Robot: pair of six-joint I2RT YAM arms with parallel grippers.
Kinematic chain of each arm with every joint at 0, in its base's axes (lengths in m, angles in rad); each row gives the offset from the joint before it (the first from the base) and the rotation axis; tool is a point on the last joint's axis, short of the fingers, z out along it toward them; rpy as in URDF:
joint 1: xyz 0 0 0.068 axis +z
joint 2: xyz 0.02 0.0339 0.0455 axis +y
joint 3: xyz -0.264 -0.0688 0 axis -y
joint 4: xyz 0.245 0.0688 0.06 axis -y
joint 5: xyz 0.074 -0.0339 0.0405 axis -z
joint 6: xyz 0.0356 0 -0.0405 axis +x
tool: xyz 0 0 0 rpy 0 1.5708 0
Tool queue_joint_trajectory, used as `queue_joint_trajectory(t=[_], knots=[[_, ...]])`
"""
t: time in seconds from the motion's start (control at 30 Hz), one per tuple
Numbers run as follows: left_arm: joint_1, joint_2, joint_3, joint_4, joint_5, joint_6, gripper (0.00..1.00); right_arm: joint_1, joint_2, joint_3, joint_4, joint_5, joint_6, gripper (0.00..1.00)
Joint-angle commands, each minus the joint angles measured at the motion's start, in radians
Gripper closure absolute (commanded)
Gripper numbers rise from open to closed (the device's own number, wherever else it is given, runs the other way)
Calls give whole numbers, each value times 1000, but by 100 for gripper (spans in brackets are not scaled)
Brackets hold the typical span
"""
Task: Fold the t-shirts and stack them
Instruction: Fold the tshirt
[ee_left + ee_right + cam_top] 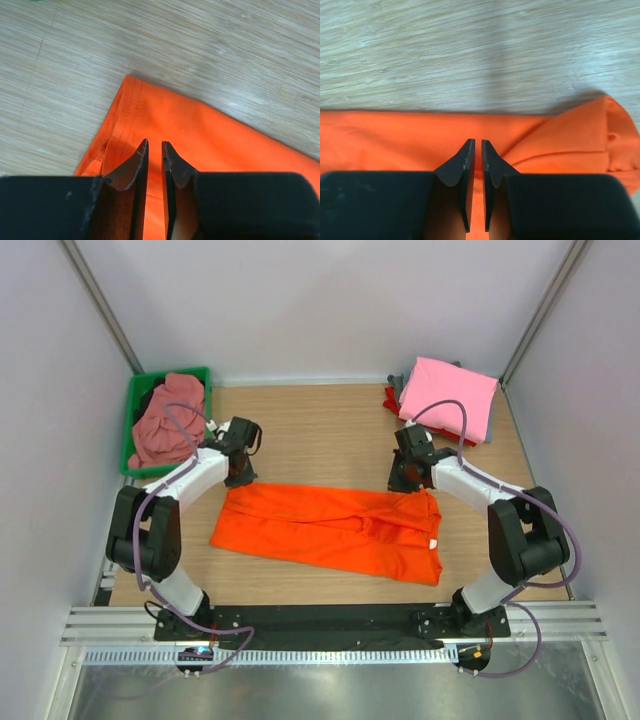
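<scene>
A bright orange t-shirt (340, 528) lies flat on the wooden table as a long folded band, with a white label (434, 543) at its right end. My left gripper (240, 478) is at the band's far left corner. In the left wrist view its jaws (155, 144) stand over the orange cloth (210, 135), closed to a thin slit with no cloth pinched between them. At the far right corner my right gripper (402, 480) does the same: its jaws (477, 141) sit nearly together above the orange cloth (410, 135), holding nothing.
A green bin (133, 400) at the back left holds a crumpled dusty-pink shirt (165, 425). At the back right a folded pink shirt (448, 395) tops a pile with red (389, 400) and grey (398, 383) cloth under it. Walls close in on three sides.
</scene>
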Motion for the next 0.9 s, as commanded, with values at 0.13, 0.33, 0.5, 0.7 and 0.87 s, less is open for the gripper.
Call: queue_joint_trajectory(t=[0.13,0.33,0.5,0.7,0.87], knots=[[0,38,-18,76,-4,-13,85,23,33,-37,89,-109,6,87],[-1,65,-31,92,-7,-21,87,58,-52,-150,106,-145,41,91],[0,68,-32,93,-16,-21,88,107,-216,-247,62,-149,110,93],[0,58,-29,89,-28,-22,89,293,-469,-269,-110,-28,230,94],[-1,57,-24,85,-17,-24,90,336,-577,-284,-220,42,252,92]])
